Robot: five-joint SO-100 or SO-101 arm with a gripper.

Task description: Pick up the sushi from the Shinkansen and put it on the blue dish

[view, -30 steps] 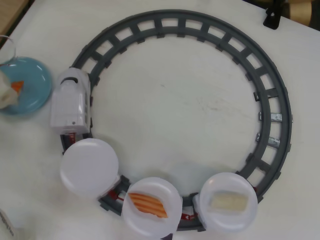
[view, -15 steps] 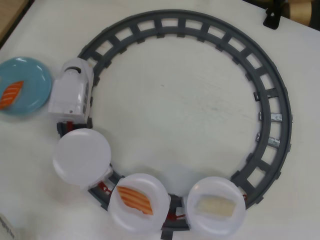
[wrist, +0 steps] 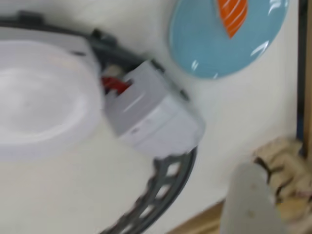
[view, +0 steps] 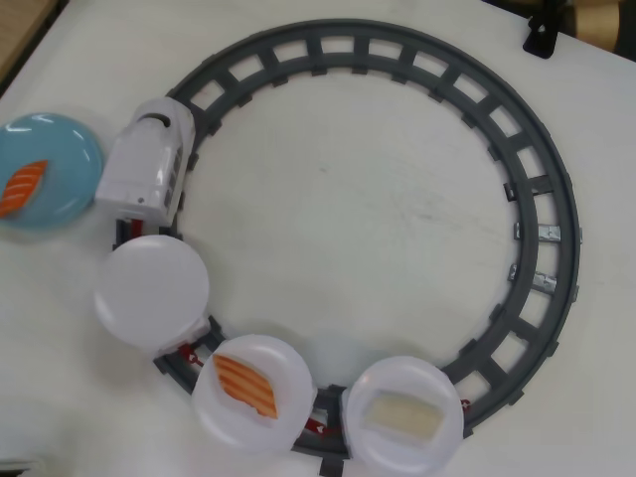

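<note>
Already, we are seeing the light, rigid red-orange striped toy sushi [view: 22,187] lying on the glossy light-blue round dish [view: 60,159], far left; our gripper's [wrist: 253,204] state is unclear.

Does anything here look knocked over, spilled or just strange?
Nothing looks spilled or broken. The Shinkansen sits upright on the gray track, and one sushi lies flat on the blue dish. The first white plate behind the train is bare, while the next two each carry a piece.
</note>
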